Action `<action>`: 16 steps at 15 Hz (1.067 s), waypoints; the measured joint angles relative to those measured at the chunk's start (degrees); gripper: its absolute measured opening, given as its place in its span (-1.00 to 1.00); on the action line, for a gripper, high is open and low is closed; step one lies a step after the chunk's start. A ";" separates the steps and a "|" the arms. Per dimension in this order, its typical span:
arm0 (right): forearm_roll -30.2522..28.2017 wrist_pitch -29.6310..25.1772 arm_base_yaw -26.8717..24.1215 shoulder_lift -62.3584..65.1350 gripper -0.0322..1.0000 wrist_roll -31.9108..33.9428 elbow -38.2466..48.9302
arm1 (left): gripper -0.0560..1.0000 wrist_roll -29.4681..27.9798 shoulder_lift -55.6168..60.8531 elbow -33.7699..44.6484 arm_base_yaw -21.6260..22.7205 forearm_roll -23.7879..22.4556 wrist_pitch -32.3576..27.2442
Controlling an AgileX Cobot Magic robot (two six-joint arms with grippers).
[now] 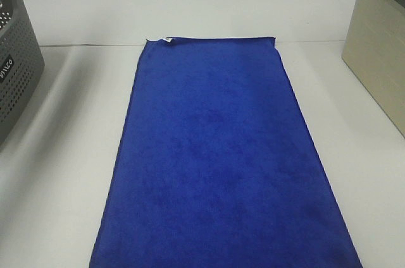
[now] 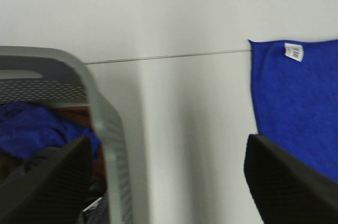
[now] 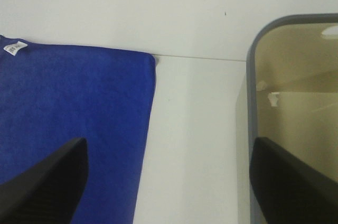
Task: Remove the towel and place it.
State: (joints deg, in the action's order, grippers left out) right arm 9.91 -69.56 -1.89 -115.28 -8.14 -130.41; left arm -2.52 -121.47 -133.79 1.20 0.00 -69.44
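The royal-blue towel (image 1: pixel 218 160) lies flat and spread out lengthwise down the middle of the white table (image 1: pixel 57 173), with its small white tag (image 1: pixel 167 40) at the far left corner. No gripper shows in the exterior high view. In the left wrist view my left gripper (image 2: pixel 169 182) is open and empty, between the grey basket and the towel's tagged corner (image 2: pixel 301 108). In the right wrist view my right gripper (image 3: pixel 169 187) is open and empty, between the towel's far right corner (image 3: pixel 79 102) and the beige bin.
A grey perforated basket (image 1: pixel 16 66) stands at the left edge; in the left wrist view its rim (image 2: pixel 90 84) shows, with blue cloth (image 2: pixel 31 129) inside. A beige bin (image 1: pixel 376 59) stands at the right edge, its inside (image 3: pixel 296 97) bare. The white table carries on beyond the towel.
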 joint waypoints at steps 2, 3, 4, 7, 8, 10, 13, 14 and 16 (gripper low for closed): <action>-2.29 -0.06 0.00 7.39 0.64 0.23 9.17 | 0.53 0.00 7.16 9.40 2.75 0.00 0.00; -2.86 -0.06 0.00 12.61 0.64 1.03 16.16 | 0.53 0.46 12.15 16.21 3.15 0.00 0.06; -3.27 -0.06 0.00 18.05 0.64 1.49 23.78 | 0.53 0.80 17.13 23.20 3.21 0.00 0.11; -3.27 -0.11 0.00 37.99 0.64 1.89 44.06 | 0.53 0.80 35.24 46.01 3.21 -0.40 -0.06; -3.38 -0.23 0.00 45.32 0.64 1.89 50.53 | 0.53 0.86 42.51 52.02 3.21 -0.92 0.06; -3.67 -0.34 0.00 58.33 0.64 2.52 61.08 | 0.53 0.86 55.00 62.11 3.21 -2.41 0.34; -5.10 -0.40 0.00 78.09 0.64 2.92 73.85 | 0.53 0.86 73.05 74.54 3.21 -5.44 0.34; -6.13 -0.40 0.00 83.65 0.64 3.32 77.01 | 0.53 0.86 78.27 77.86 3.21 -6.07 0.29; -7.33 -0.46 0.00 91.44 0.64 4.07 81.53 | 0.53 0.86 85.83 83.25 3.21 -7.10 0.06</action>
State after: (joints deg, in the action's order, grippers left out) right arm 2.58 -70.02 -1.89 -23.84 -4.07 -48.87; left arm -1.66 -35.64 -50.53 4.41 -7.10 -69.39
